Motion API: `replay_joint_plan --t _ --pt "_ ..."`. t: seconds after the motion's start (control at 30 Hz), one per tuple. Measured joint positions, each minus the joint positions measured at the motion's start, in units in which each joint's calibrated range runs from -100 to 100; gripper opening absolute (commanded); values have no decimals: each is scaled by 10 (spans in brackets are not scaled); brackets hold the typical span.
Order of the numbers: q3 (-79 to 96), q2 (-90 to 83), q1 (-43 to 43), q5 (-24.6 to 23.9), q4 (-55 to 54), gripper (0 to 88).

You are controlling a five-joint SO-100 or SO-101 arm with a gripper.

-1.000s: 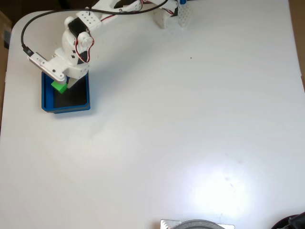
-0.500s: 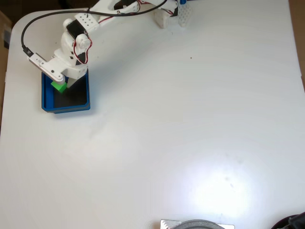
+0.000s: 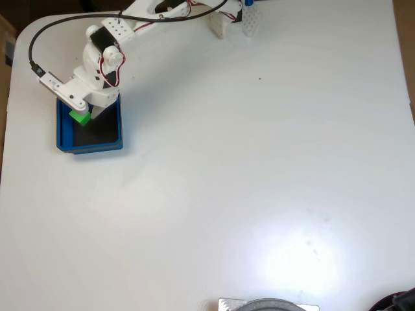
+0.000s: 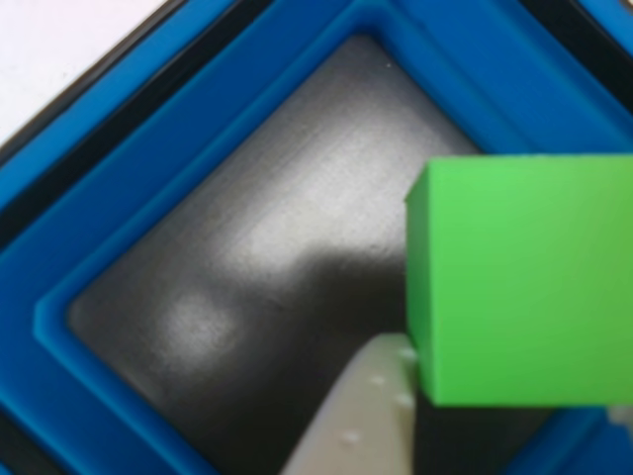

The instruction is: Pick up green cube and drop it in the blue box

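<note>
No legible text, label, brand, number or sign appears in either view. The faces of the green cube [image 4: 519, 282] are plain, and the walls and dark floor of the blue box [image 4: 208, 109] carry no markings. The white arm [image 3: 104, 58] and the white table [image 3: 259, 181] in the fixed view likewise bear no readable print.

White worktop [image 3: 259, 162], rounded corner at top left. Small dark speck [image 3: 260, 79] on it. Grey round object [image 3: 267, 304] at bottom edge.
</note>
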Motion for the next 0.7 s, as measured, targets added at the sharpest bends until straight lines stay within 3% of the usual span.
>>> replay_joint_plan --t 0.33,0.7 --pt "0 0 0 0 0 20" --pt "0 0 0 0 0 137"
